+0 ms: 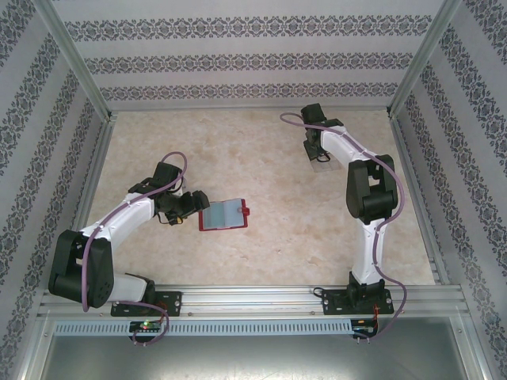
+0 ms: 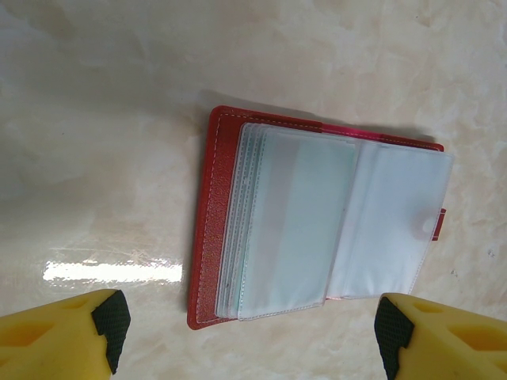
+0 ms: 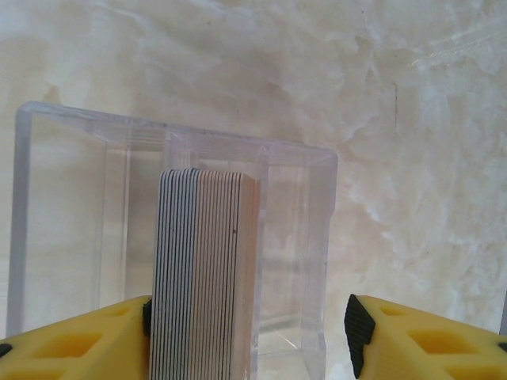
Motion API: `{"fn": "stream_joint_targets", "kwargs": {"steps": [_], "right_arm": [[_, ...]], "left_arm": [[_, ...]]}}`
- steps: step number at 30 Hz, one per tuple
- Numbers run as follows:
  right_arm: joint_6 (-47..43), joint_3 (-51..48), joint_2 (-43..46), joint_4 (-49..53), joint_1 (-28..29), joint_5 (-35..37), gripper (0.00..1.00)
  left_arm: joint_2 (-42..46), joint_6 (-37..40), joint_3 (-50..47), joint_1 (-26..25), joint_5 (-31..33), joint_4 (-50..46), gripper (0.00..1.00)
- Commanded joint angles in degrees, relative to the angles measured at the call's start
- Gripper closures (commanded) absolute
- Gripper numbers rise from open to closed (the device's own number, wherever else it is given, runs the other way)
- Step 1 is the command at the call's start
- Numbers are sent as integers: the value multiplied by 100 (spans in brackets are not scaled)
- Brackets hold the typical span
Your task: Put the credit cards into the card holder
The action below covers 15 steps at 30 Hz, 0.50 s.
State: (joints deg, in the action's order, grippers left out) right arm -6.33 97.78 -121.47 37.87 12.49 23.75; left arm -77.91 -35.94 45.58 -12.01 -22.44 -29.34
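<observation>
Left hand is spread wide over the open red wallet, right hand sits spread around the cards in the clear card holder.

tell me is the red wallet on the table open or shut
Open: the red fold-over wallet lies spread flat, its clear plastic sleeves facing up.

The tabletop is a pale, marble-patterned surface with a soft glare. A red wallet lies flat on it, left of centre, opened out with its clear plastic sleeves facing up; the teal-tinted top sleeve is empty. Well apart from it, toward the far right, a clear box stands on the tabletop, holding a stack of cards on edge.
</observation>
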Motion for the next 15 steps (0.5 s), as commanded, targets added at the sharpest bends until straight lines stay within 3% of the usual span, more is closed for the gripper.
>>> {"fn": "stream_joint_targets", "kwargs": {"steps": [1,9,15], "right_arm": [[44,246,-44,1,-70,73,37],[499,158,82,-65,-338,-738,31],[631,84,89,-139,-414,-908,38]], "left_arm": [[14,57,-50,-17,6,51,17],[4,58,-75,-14,2,51,17],[5,63,-67,-13,4,35,17]]}}
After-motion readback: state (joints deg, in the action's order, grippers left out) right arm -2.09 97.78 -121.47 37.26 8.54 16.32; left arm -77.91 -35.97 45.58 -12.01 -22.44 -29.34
